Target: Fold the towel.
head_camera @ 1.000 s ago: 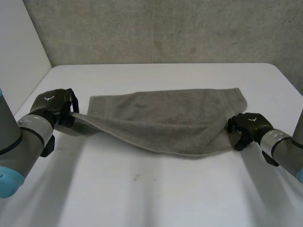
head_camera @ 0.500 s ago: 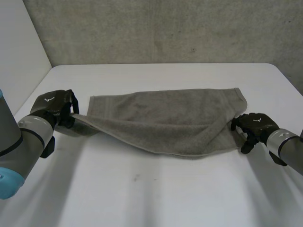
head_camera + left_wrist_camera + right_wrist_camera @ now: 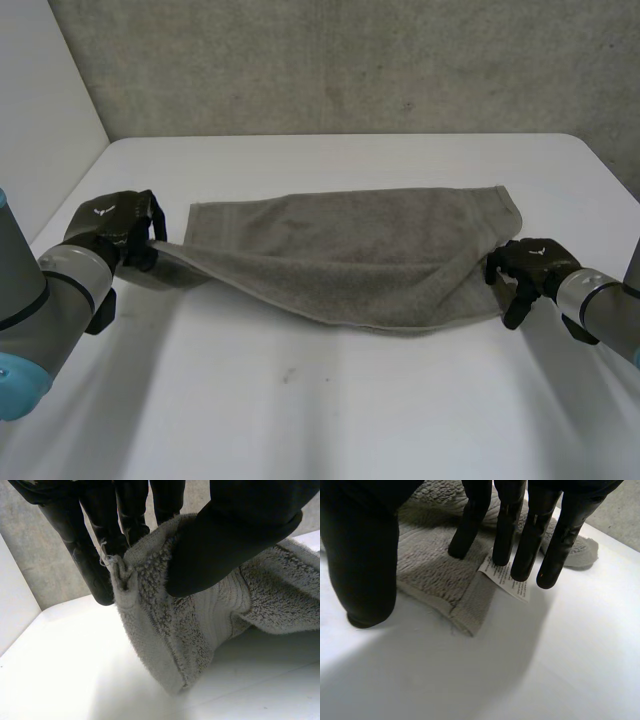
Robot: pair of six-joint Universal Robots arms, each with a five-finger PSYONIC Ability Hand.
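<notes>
Towel (image 3: 350,255): grey terry, lying lengthwise across the middle of the white surface (image 3: 330,400), one short end toward the left edge and the other toward the right edge.
Towel, far side: long edge flat on the surface, corners squared.
Towel, near side: doubled over in a loose fold, sagging toward the near edge around the middle.
Towel, left end (image 3: 170,625): near corner raised off the surface and drawn out toward the left edge, bunched and creased where held.
Towel, right end (image 3: 435,565): near corner flat on the surface, with a white care label (image 3: 507,580) lying beside its hem.
Left hand (image 3: 118,228): clenched on the raised corner, thumb (image 3: 235,530) pressed onto the terry against the fingers (image 3: 87,550) behind it; close to the left edge.
Right hand (image 3: 530,265): released, grasping nothing; fingers (image 3: 527,540) straight and spread over the corner and the label, thumb (image 3: 365,545) apart at the towel's near edge. Contact of fingertips with the cloth: cannot tell.
Arms: left arm (image 3: 40,300) entering at the near-left corner, right arm (image 3: 600,315) at the near-right corner.
Backdrop: grey concrete wall (image 3: 350,60) behind the far edge.
</notes>
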